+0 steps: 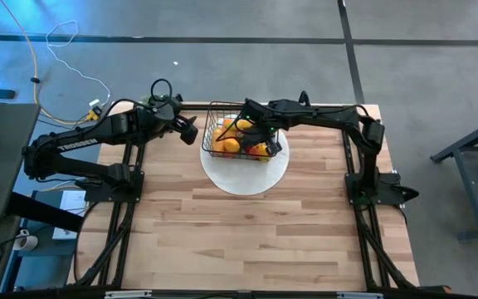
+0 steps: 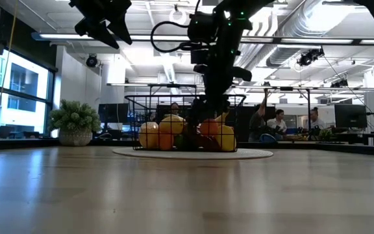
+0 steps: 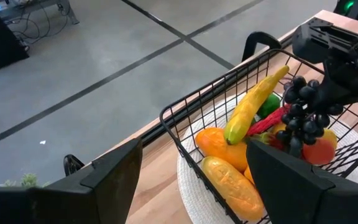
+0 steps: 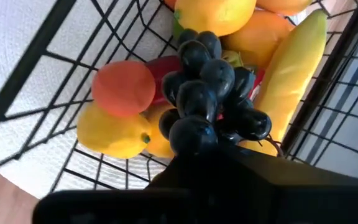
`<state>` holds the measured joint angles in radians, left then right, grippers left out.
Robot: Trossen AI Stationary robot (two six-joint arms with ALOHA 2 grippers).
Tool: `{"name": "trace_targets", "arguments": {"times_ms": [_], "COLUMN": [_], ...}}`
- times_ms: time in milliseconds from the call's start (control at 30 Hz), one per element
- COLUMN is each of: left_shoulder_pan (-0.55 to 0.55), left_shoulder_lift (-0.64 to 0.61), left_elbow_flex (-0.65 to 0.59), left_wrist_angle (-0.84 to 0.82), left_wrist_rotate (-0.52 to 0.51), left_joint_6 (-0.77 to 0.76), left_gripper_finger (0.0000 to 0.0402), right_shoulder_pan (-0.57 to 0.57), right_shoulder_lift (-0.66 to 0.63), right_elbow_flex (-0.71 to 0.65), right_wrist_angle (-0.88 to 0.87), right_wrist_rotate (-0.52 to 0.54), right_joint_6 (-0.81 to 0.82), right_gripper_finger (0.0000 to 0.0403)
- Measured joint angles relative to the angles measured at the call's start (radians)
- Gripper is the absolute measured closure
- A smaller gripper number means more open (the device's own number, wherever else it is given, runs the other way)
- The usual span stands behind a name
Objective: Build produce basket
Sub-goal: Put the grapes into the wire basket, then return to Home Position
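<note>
Dark toy grapes (image 4: pixel 207 93), a clustered bunch, hang clamped in the right gripper (image 4: pixel 197 146) inside the small rectangular black wire-mesh basket (image 3: pixel 185 109). That basket stands on a round white plate (image 1: pixel 244 176) at the far middle of the light wooden table (image 1: pixel 247 241). Inside it lie a yellow banana (image 3: pixel 252 102), a yellow lemon (image 4: pixel 112 132), an orange mango (image 3: pixel 219 147), a red chilli (image 3: pixel 267 121), a round orange-red fruit (image 4: pixel 124 88) and a green piece (image 3: pixel 269 104). The left gripper (image 1: pixel 187 129) hovers just beside the basket's left wall, fingers (image 3: pixel 114 177) apart, holding nothing.
</note>
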<state>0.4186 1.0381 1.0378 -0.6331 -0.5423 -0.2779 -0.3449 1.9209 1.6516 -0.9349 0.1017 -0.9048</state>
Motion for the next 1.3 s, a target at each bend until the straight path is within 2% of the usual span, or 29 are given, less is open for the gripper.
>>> {"name": "trace_targets", "arguments": {"times_ms": [133,433,567,800,1000,1100,1200,1300], "left_shoulder_pan": [0.0,0.0,0.0,0.0,0.0,-0.015,-0.053,-0.097], "left_shoulder_lift": [0.0,0.0,0.0,0.0,-0.007,-0.018,-0.046,-0.089], "left_elbow_flex": [0.0,0.0,0.0,0.0,0.0,-0.001,-0.038,-0.094], "left_wrist_angle": [0.0,0.001,0.001,0.001,-0.014,-0.033,-0.018,0.006], "left_wrist_rotate": [-0.001,-0.009,-0.01,0.025,0.245,0.313,0.302,0.236], "left_joint_6": [0.0,0.0,-0.006,-0.028,-0.062,-0.064,-0.071,-0.09], "left_gripper_finger": [0.0122,0.0122,0.0122,0.0122,0.0122,0.0122,0.0122,0.0122], "right_shoulder_pan": [0.0,0.0,-0.001,-0.006,-0.017,-0.018,-0.013,-0.001], "right_shoulder_lift": [0.0,0.0,-0.004,-0.041,-0.081,-0.104,-0.141,-0.183], "right_elbow_flex": [0.002,0.003,0.003,0.004,0.004,0.004,0.004,0.004], "right_wrist_angle": [-0.003,-0.012,-0.022,-0.014,-0.006,-0.002,0.004,0.025], "right_wrist_rotate": [0.0,0.001,0.0,0.0,-0.004,-0.005,-0.009,-0.01], "right_joint_6": [0.042,0.045,0.084,0.176,0.389,0.501,0.617,0.727], "right_gripper_finger": [0.0371,0.0266,0.0238,0.0227,0.0226,0.0226,0.0226,0.0226]}}
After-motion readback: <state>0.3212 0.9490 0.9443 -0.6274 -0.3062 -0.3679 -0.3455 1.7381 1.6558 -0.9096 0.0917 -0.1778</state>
